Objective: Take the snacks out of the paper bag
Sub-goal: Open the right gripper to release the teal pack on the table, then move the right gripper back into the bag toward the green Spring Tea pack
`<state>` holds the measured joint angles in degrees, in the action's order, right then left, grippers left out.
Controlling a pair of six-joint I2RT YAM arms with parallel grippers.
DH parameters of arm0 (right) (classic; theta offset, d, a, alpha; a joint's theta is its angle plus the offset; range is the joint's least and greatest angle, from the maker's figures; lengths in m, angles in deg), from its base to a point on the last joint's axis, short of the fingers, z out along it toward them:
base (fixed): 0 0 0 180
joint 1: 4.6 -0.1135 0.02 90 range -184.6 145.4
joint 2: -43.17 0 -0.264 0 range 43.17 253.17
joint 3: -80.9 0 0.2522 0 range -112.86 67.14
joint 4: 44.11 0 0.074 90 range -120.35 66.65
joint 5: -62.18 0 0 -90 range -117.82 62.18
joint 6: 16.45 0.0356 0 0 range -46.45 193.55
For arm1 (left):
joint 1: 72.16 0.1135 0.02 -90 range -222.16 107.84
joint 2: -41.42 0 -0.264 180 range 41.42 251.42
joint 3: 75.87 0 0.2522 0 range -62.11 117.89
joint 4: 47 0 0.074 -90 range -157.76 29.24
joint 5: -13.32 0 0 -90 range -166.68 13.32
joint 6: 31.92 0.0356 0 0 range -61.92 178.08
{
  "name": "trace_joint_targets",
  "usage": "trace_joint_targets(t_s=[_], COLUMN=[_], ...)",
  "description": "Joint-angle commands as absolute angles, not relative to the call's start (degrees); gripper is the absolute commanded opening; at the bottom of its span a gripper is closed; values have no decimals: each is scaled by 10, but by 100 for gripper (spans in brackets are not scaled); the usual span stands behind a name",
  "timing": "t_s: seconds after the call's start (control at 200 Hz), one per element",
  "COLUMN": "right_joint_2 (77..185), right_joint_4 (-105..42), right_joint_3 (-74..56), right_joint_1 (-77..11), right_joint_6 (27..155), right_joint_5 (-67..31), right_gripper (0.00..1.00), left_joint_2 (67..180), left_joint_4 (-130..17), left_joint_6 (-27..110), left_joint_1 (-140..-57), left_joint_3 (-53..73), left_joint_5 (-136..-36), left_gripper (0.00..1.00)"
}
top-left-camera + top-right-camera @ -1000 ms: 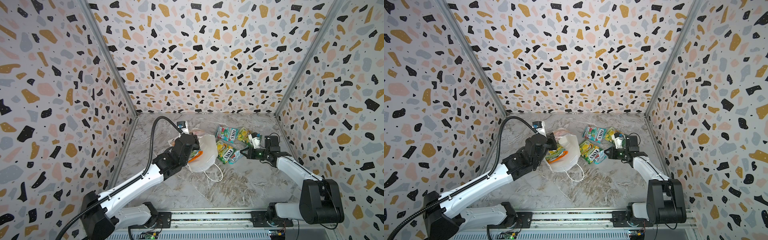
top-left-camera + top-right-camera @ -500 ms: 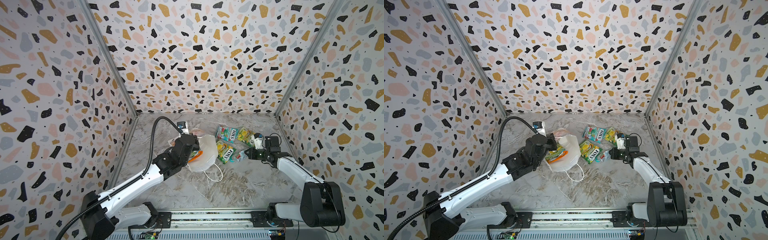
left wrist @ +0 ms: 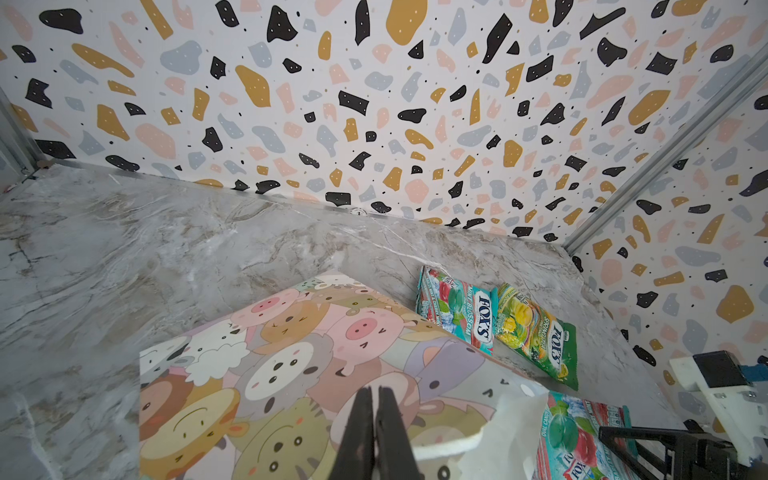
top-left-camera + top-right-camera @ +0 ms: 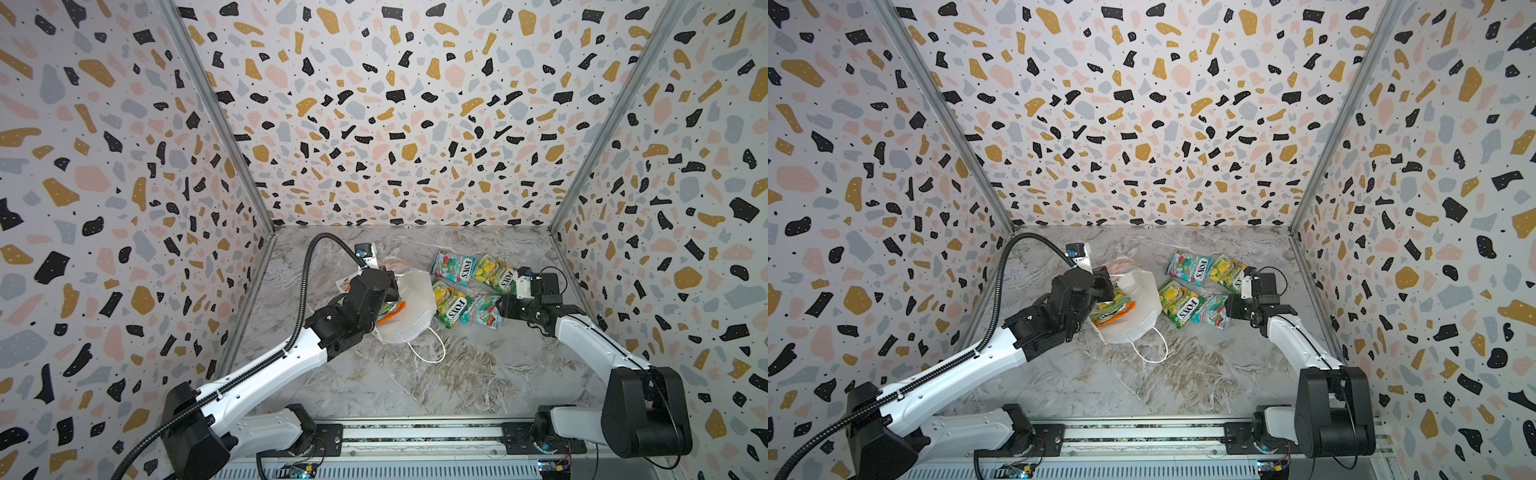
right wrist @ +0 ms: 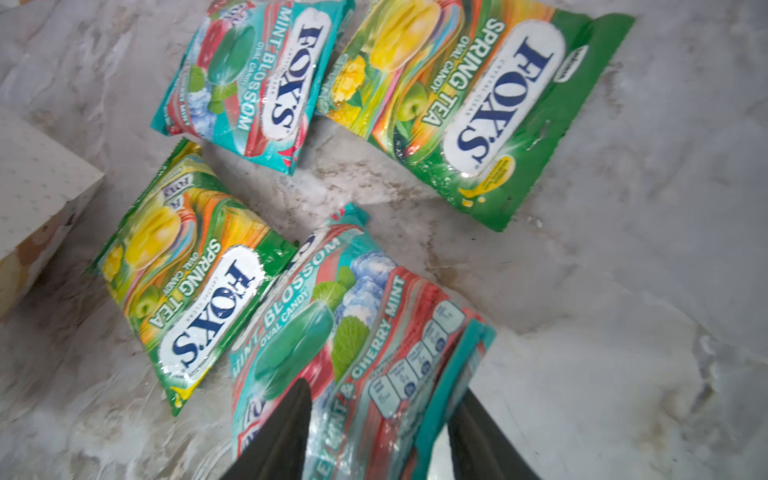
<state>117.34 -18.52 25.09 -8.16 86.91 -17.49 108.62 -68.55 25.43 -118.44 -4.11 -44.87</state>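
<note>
Robot lab test cell; box-like enclosure, three walls [image 4: 395, 124] papered in terrazzo print, joined at back corners by bare aluminium profiles [image 4: 217, 116]; bench [image 4: 478, 374] covered in marble-look sheet, running wall to wall; metal rail [image 4: 415, 432] along bench's front edge, carrying bases of two white-and-black machines, left arm [image 4: 257, 376] and right arm [image 4: 590, 345]; black corrugated cable conduit [image 4: 305, 270] looping above left arm; wrist camera [image 4: 365, 253] mounted near its tip; exposed circuit boards [image 4: 301, 471] and loose wires below rail.
</note>
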Motion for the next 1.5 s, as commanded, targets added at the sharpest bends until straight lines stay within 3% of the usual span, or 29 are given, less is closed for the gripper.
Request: trace_joint_targets(t_s=[0.0, 0.235, 0.491, 0.841, 1.262, 1.497], right_joint_2=[1158, 1126, 1085, 1069, 1137, 1223], right_joint_4=[-167, -170, -238, -294, -354, -372], right_joint_3=[237, 242, 255, 229, 196, 168], right_joint_1=[-81, -81, -110, -256, -452, -502], right_joint_6=[887, 904, 908, 977, 989, 1012], right_joint_5=[-242, -280, -62, 85, 61, 5], right_gripper=[59, 64, 63, 57, 52, 49], left_joint_2=[1087, 1086, 1085, 1064, 1080, 1082], left_joint_4=[-680, -676, -668, -622, -595, -594], left_joint_6=[264, 265, 265, 252, 234, 234], left_joint_1=[-1184, -1183, -1183, -1184, -1184, -1184], left_joint_3=[-22, -25, -24, -43, -31, -25], left_joint_5=[-442, -447, -463, -491, -511, -512], left_gripper=[0, 0, 0, 0, 0, 0])
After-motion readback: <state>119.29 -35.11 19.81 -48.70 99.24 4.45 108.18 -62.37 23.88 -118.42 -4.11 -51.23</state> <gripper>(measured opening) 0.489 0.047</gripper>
